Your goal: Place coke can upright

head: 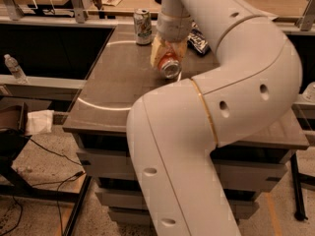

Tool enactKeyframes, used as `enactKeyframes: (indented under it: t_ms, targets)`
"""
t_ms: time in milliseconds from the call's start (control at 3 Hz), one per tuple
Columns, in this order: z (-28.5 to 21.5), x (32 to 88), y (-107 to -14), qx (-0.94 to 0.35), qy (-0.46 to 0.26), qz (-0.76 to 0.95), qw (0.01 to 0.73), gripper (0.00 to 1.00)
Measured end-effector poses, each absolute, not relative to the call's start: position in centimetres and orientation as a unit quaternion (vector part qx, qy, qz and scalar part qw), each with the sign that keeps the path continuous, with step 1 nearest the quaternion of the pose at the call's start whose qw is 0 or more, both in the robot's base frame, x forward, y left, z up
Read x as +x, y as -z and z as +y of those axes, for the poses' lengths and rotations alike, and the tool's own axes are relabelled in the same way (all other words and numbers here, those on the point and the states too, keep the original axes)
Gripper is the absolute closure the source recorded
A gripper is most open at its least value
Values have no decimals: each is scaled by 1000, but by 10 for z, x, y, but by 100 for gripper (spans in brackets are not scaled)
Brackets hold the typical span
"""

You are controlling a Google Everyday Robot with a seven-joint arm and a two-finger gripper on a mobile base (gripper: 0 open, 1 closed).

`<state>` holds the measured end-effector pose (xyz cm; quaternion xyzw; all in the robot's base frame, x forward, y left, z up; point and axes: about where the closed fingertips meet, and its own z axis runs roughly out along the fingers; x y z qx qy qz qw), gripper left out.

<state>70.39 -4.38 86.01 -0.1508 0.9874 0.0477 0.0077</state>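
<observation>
The coke can (169, 65) is red with a silver end. It lies tilted on its side over the dark table (118, 82), its silver end facing the camera. My gripper (167, 53) hangs from the white arm at the table's far middle and is shut on the can, its cream fingers (156, 50) on either side of it. The can's far end is hidden behind the gripper.
A white-and-green soda can (142, 26) stands upright at the table's back edge, left of my gripper. A dark snack bag (199, 39) lies behind the arm to the right. A plastic bottle (15, 68) stands on the rail at far left. My big white arm covers the table's right half.
</observation>
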Motion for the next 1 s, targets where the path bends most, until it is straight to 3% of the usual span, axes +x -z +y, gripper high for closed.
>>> enactKeyframes:
  t_ms: [333, 1000]
  targets:
    - [-62, 698, -899, -196, -116, 972, 66, 100]
    - [-91, 689, -946, -285, -331, 871, 226, 100]
